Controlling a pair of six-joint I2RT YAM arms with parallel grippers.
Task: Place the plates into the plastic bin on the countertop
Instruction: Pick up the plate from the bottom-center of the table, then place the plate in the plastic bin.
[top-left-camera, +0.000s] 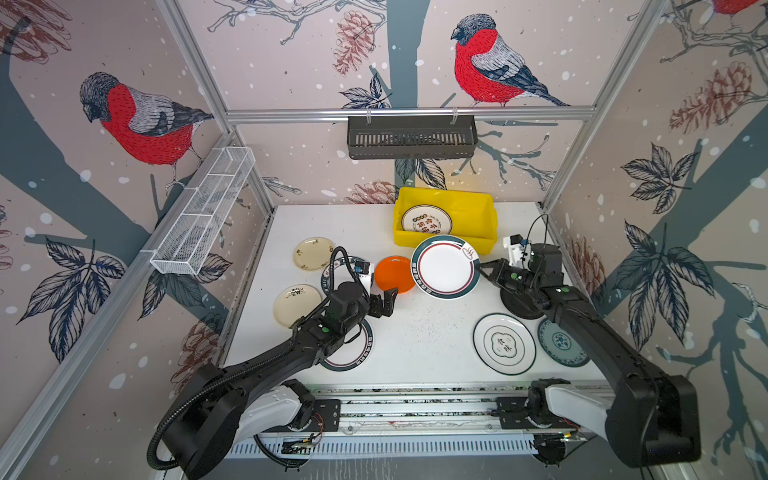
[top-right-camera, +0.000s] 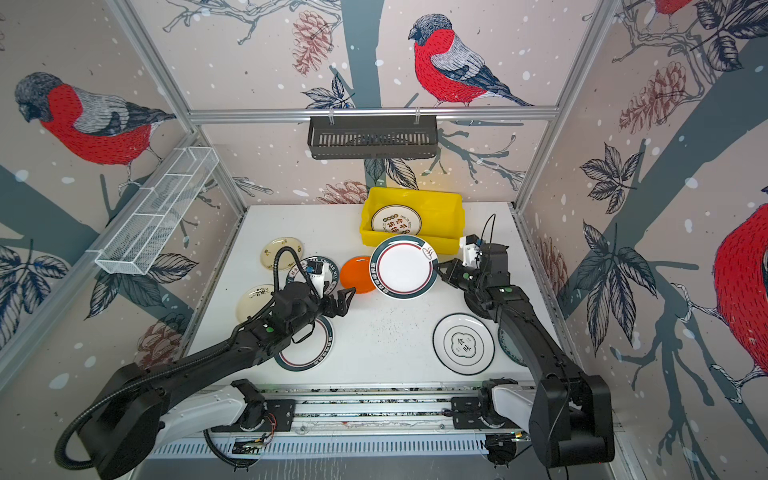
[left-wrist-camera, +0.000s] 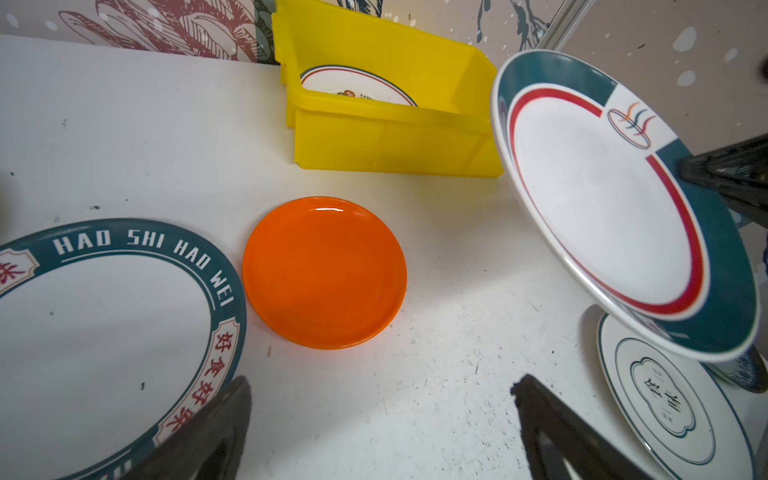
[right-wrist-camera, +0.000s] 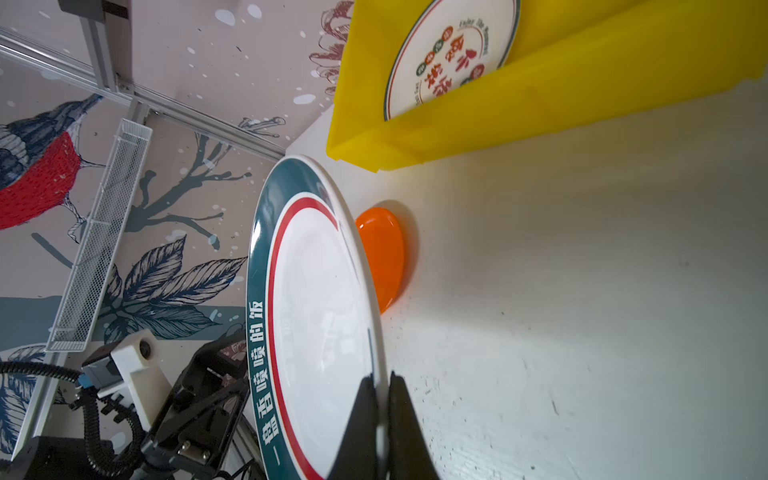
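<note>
The right gripper (right-wrist-camera: 381, 380) is pinched tight on the rim of the teal-rimmed plate with the red ring (right-wrist-camera: 320, 316), one finger above the lip and one beneath. That edge grip is why the plate hangs tilted, clear of the countertop (top-left-camera: 424, 340), instead of lying flat. In both top views the plate sits just in front of the yellow plastic bin (top-left-camera: 484, 208), its far edge overlapping the bin's near wall. I judge the bin is its destination, and the tilt should help it clear that wall. One lettered plate (top-left-camera: 426, 220) already lies inside, toward the end nearer the left arm, leaving room beside it. The left gripper (left-wrist-camera: 374, 415) stands wide apart and holds nothing. It is aimed at the orange plate (left-wrist-camera: 324, 272), which lies flat on the countertop and is likely its next pick. The other plates lie spread over the countertop around both arms.
</note>
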